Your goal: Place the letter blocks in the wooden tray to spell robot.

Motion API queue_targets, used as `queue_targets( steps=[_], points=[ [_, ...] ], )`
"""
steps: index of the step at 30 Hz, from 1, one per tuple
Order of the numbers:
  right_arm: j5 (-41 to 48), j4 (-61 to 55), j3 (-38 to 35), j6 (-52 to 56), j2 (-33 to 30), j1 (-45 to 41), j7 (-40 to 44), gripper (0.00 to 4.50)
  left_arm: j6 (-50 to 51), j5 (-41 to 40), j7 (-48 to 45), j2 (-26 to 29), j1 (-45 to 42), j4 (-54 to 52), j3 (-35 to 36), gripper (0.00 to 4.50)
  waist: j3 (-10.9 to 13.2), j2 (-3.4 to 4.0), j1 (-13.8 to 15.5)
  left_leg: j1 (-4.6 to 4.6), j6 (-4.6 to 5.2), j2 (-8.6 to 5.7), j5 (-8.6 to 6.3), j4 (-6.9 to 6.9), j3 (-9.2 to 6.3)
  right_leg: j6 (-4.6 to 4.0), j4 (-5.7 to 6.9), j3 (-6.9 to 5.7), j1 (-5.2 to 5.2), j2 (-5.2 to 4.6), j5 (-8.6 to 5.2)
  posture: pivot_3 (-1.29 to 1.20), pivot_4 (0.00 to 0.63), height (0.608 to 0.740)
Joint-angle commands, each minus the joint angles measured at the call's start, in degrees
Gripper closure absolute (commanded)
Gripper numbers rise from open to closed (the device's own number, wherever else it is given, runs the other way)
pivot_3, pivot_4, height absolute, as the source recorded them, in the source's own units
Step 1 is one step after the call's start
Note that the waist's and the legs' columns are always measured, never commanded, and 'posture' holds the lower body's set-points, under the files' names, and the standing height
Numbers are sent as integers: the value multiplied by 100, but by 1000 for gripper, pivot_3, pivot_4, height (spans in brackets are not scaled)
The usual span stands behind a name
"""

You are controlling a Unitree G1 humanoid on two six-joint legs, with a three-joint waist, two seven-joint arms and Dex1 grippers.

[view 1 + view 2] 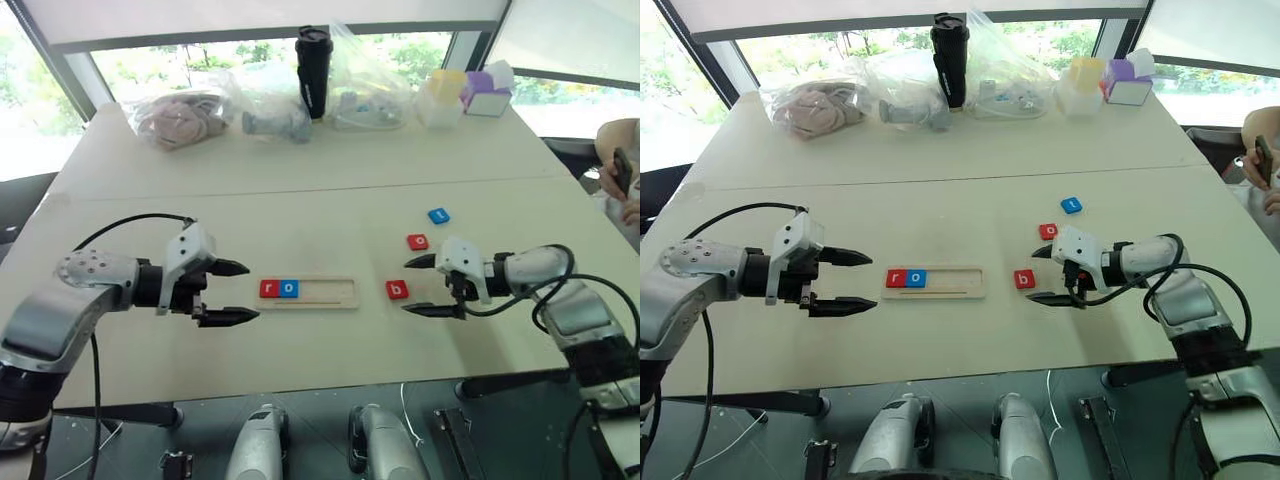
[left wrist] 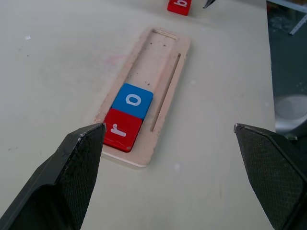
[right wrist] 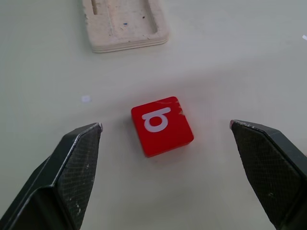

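Note:
The wooden tray [image 1: 322,292] lies at the table's middle with a red "r" block [image 1: 269,289] and a blue "o" block [image 1: 289,289] side by side at its left end. A red "b" block [image 1: 397,290] rests on the table just right of the tray. Farther back right lie a red "o" block [image 1: 418,242] and a blue "t" block [image 1: 438,215]. My right gripper [image 1: 422,286] is open, just right of the "b" block [image 3: 161,125], pointing at it. Left of the tray, my left gripper [image 1: 230,293] hangs open, aimed toward the tray [image 2: 165,81], with nothing between its fingers.
At the table's far edge stand plastic bags of items [image 1: 185,118], a black tumbler [image 1: 313,70] and small yellow, white and purple boxes [image 1: 465,93]. A person's hand [image 1: 622,180] shows at the right edge. The near table surface is bare around the tray.

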Motion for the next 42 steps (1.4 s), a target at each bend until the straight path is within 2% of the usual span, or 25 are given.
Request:
queue_targets(
  steps=[1, 8, 11, 15, 16, 21, 25, 28, 33, 36, 42],
  points=[
    [-92, 364, 6, -365, 73, -227, 192, 75, 32, -79, 82, 80, 111, -272, 251, 0, 0, 0, 0, 0, 0, 0, 0, 1, 1, -12, 1, 1, 1, 0, 8, 0, 150, 740],
    [7, 415, 23, -177, 161, -278, 497, 75, 41, -81, 235, 35, 284, -386, 283, 0, 0, 0, -7, 4, -1, -1, 1, 6, 4, 3, 22, 4, -2, 0, 15, 0, 150, 740],
    [23, 415, -15, -135, 168, -255, 541, 949, 35, -89, 270, 25, 278, -397, 256, 0, 0, 0, -8, 9, -7, 0, 4, 11, 3, -11, 35, 5, -3, 0, 6, 0, 150, 740],
    [36, 398, -49, -83, 183, -253, 553, 3083, 6, -75, 270, 36, 264, -357, 233, 0, 0, 0, -7, 9, -20, 0, 12, 11, 2, -11, 39, 5, -4, 0, 6, 0, 150, 740],
    [40, 400, -57, -73, 190, -259, 551, 3360, -1, -68, 268, 37, 260, -348, 225, 0, 0, 0, -7, 9, -21, 0, 12, 11, 2, -11, 39, 6, -4, 0, 6, 0, 150, 740],
    [6, 355, -63, -63, 195, -255, 503, 3344, -13, -54, 278, 24, 242, -332, 206, 0, 0, 0, -8, 9, -22, 0, 13, 11, 3, -11, 40, 6, -4, 0, 7, 0, 150, 740],
    [349, -483, -233, 590, 244, -452, 361, 3344, -20, -72, 255, 78, 305, -293, 302, 0, 0, 0, -11, 8, -24, 0, 14, 12, 3, -11, 43, 7, -6, 0, 8, 0, 150, 740],
    [333, -1103, -43, 913, 280, -601, 370, 3344, 96, -247, 264, 71, 354, -312, 480, 0, 0, 1, -29, 9, -24, 4, 15, 12, 5, -10, 46, 8, -10, 2, 9, 0, 150, 740],
    [57, -1223, 433, 1409, 841, -1144, 9, 3344, 242, -412, 245, 177, 541, -511, 662, 0, -1, 0, -25, 10, -25, 7, 14, 12, 3, -12, 46, 8, -10, 5, 7, 0, 150, 740],
    [-585, -927, 889, 1637, 1273, -1432, -593, 3344, 240, -383, 349, 178, 631, -520, 744, 0, -1, 1, -14, 9, -26, 6, 15, 11, 4, -15, 45, 8, -11, 4, 9, 0, 150, 740],
    [-548, -1070, 1145, 2098, 1825, -1601, -717, 3344, 332, -463, 565, 198, 1094, -776, 1065, 0, -1, 1, -17, 4, -32, 5, 19, 12, 5, -20, 44, 8, -12, 1, 17, 0, 150, 740]
  ],
)
